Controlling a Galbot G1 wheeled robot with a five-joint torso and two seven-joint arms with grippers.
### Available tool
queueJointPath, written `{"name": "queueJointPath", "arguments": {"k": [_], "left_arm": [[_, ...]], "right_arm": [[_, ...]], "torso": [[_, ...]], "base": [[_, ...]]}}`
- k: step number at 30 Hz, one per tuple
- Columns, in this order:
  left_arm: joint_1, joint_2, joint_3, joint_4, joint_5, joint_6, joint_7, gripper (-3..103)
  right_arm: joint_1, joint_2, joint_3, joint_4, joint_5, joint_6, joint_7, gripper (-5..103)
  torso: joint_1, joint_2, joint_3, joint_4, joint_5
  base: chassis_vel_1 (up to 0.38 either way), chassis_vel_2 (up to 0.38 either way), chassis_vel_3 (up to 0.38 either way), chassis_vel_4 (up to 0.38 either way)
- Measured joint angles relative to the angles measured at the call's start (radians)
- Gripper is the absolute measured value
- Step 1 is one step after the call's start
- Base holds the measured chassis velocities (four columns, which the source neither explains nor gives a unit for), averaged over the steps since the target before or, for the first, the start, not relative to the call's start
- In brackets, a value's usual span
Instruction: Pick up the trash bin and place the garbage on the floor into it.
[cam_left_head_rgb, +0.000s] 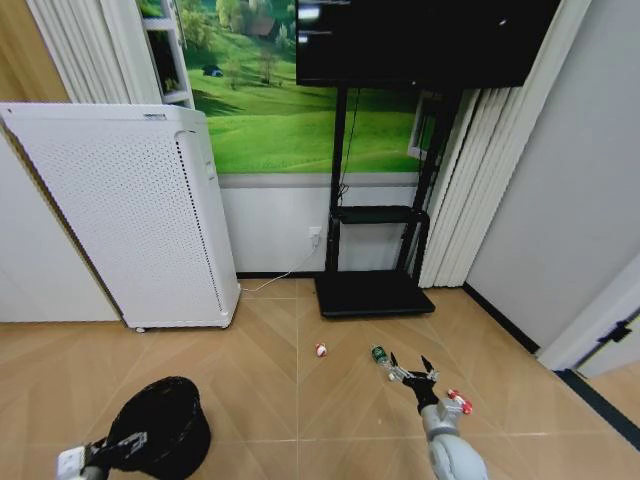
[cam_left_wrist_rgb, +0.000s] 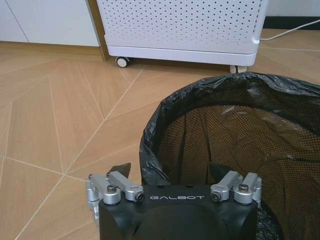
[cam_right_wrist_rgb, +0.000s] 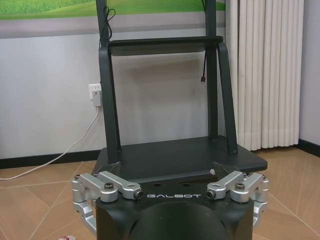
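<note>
Wood floor, white perforated appliance (cam_left_head_rgb: 140, 215) upper left, black TV stand (cam_left_head_rgb: 375, 255) at center. My left gripper (cam_left_wrist_rgb: 170, 172) is open astride the trash bin (cam_left_head_rgb: 160, 425) rim at lower left, one finger inside, one outside. My right gripper (cam_left_head_rgb: 413, 368) hangs spread open lower right, partly covering the clear bottle (cam_left_head_rgb: 381, 357); the red bit (cam_left_head_rgb: 460, 402) and white-and-red scrap (cam_left_head_rgb: 321, 350) lie nearby.

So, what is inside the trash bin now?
Inside the trash bin I see a black liner and dark mesh wall, with no litter on the visible part. The left gripper, astride the near rim, hides the bottom, so I cannot tell what lies there.
</note>
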Motion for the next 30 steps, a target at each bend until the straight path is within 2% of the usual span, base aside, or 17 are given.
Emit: {"name": "queueJointPath", "arguments": {"k": [2,5,6,8,9,11,14,15,16,19,21,30], "left_arm": [[0.000,-0.001,0.001,0.000,0.000,-0.002,-0.001,86],[0.000,-0.009,0.003,-0.005,0.000,-0.007,-0.008,70],[0.000,-0.009,0.003,-0.005,0.000,-0.007,-0.008,70],[0.005,-0.014,0.004,-0.015,-0.001,-0.007,-0.012,58],[0.005,-0.014,0.004,-0.015,-0.001,-0.007,-0.012,58],[0.006,-0.015,0.004,-0.019,-0.001,-0.006,-0.012,47],[0.007,-0.016,0.003,-0.021,-0.001,-0.006,-0.012,43],[0.008,-0.016,0.003,-0.025,-0.001,-0.006,-0.011,36],[0.009,-0.016,0.002,-0.028,0.000,-0.006,-0.011,25],[0.009,-0.017,0.002,-0.030,0.000,-0.006,-0.011,25],[0.011,-0.018,0.002,-0.037,-0.001,-0.008,-0.010,11],[-0.003,-0.011,0.008,-0.036,-0.002,-0.036,-0.010,10]], "right_arm": [[0.000,0.000,0.000,0.000,0.000,0.000,0.000,100],[-0.001,-0.002,0.001,-0.002,0.002,0.003,0.000,100],[-0.001,-0.002,0.001,-0.002,0.002,0.003,0.000,100],[-0.001,-0.004,0.002,-0.010,0.004,0.007,0.000,100],[-0.001,-0.004,0.002,-0.010,0.004,0.007,0.000,100],[-0.001,-0.005,0.003,-0.014,0.005,0.009,0.000,100],[-0.001,-0.005,0.003,-0.016,0.006,0.010,0.000,100],[0.000,-0.006,0.004,-0.019,0.006,0.012,0.000,100],[0.000,-0.006,0.004,-0.023,0.007,0.015,0.000,100],[0.001,-0.006,0.004,-0.025,0.007,0.015,0.000,100],[0.001,-0.004,0.005,-0.030,0.006,0.018,0.000,100],[0.000,0.004,0.005,-0.040,0.000,0.023,-0.001,100]], "torso": [[0.000,0.000,0.000,0.0000,0.0000],[0.000,0.000,0.000,0.0001,-0.0003],[0.000,0.000,0.000,0.0001,-0.0003],[0.000,0.000,0.000,0.0002,-0.0005],[0.000,0.000,0.000,0.0002,-0.0005],[0.000,0.000,0.000,0.0002,-0.0006],[0.000,0.000,0.000,0.0001,-0.0006],[0.000,0.000,0.000,0.0001,-0.0006],[0.000,0.000,0.000,0.0001,-0.0005],[0.000,0.000,0.000,0.0002,-0.0005],[0.000,0.000,0.000,0.0000,-0.0006],[0.000,0.000,0.000,0.0001,-0.0002]], "base": [[0.000,0.000,0.000,0.000],[0.000,0.000,0.000,0.000],[0.000,0.000,0.000,0.000],[0.000,0.000,0.000,0.000],[0.000,0.000,0.000,0.000],[0.000,0.000,0.000,0.000],[0.000,0.000,0.000,0.000],[0.000,0.000,0.000,0.000],[0.000,0.000,0.000,0.000],[0.000,0.000,0.000,0.000],[0.000,0.000,0.000,0.000],[0.000,0.000,0.000,0.000]]}}
